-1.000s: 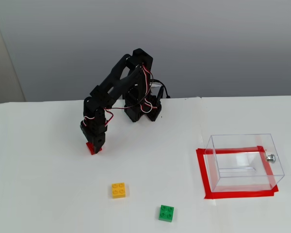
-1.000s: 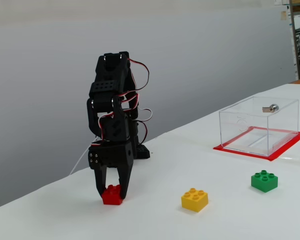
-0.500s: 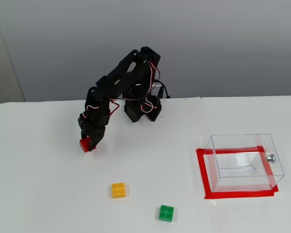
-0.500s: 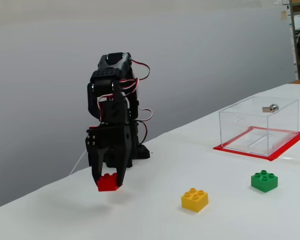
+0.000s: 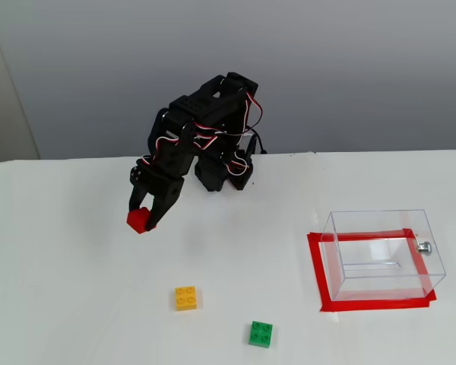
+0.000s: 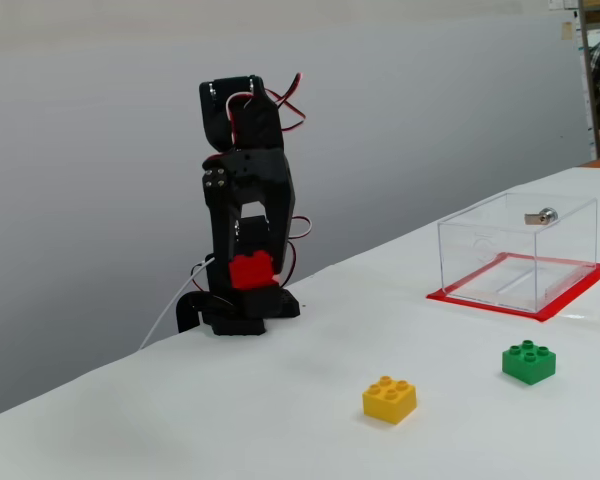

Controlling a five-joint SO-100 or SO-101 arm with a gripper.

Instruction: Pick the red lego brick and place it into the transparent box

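Right now your black two-finger tool [image 5: 146, 217] is closed on the small square bright red plastic brick [image 5: 138, 220], pinching it between its fingertips. In both fixed views the brick hangs clear of the white bench [image 5: 76, 304], its shadow lying apart from it, so you have it lifted and ready to carry. It sits low in the grip, most of its body between the fingertips, which should let it drop freely when you let go.

Well apart from it, toward the right of a fixed view, stands the clear rectangular plastic box [image 5: 380, 255]. Its walls are thin and see-through, its top is open, and a small silver knob [image 5: 423, 245] sticks out of one side. It looks empty. A rectangle of glossy red tape [image 5: 317, 274] frames its base, likely marking where the box belongs.

Two other bricks rest untouched on the bench, both studded on top: a yellow plastic brick [image 5: 186, 297] and a green plastic brick [image 5: 261, 333], near each other and in front of the arm and the box. The arm is matte black with red and white wires looping over it.
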